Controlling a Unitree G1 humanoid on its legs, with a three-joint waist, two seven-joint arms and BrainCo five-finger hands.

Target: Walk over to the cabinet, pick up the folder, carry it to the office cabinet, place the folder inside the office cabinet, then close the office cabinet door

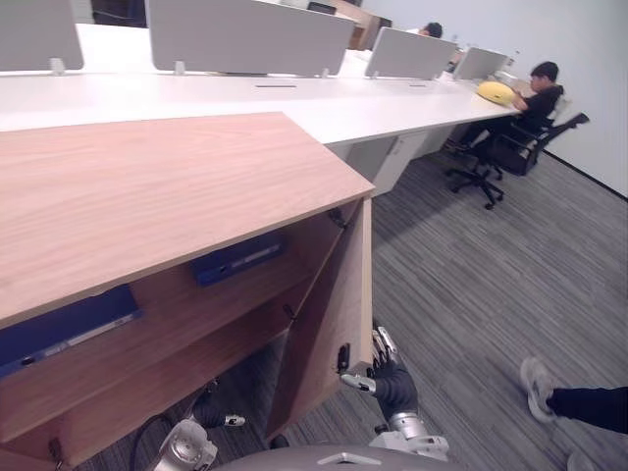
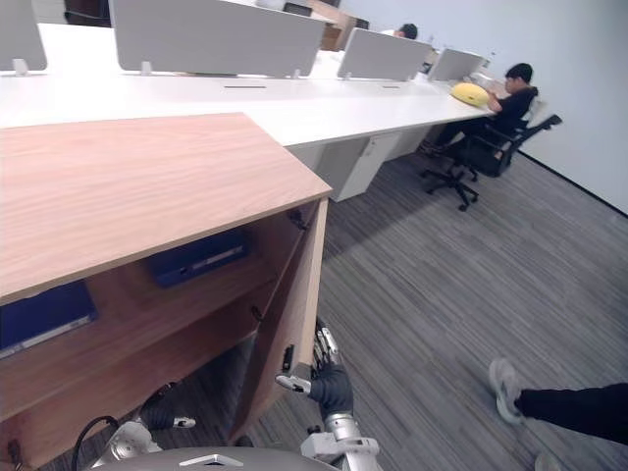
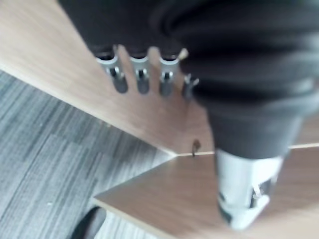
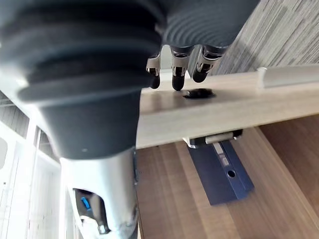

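Around the cabinet: behind the office cabinet [image 1: 147, 196] runs a long white worktop [image 1: 373, 108] with grey divider screens [image 1: 245, 34]. At the worktop's far end a person [image 1: 540, 93] sits in a black office chair [image 1: 510, 152], with a yellow object [image 1: 496, 92] lying on the worktop beside them.
In the way: the cabinet's door [image 1: 339, 314] stands open, swung out from the cabinet's front. A second person's leg and grey shoe [image 1: 538, 388] are on the floor out past the door.
Surface and room: wood-grain cabinet top, grey striped carpet [image 1: 471, 275], pale wall [image 1: 589, 59] beyond the chair.
Folder: the blue folder [image 1: 235, 258] lies inside the cabinet on the shelf just under its top, at the door end.
Folder's axis: long axis along the shelf, labelled spine towards the open front.
Other blue folder [image 1: 64, 329]: on the same shelf, at the end away from the door.
Right robot hand [image 1: 391, 381]: released, fingers straight against the door near its free edge.
Left robot hand [image 3: 141, 74]: released, low in front of the cabinet, close to a wood panel, holding nothing.
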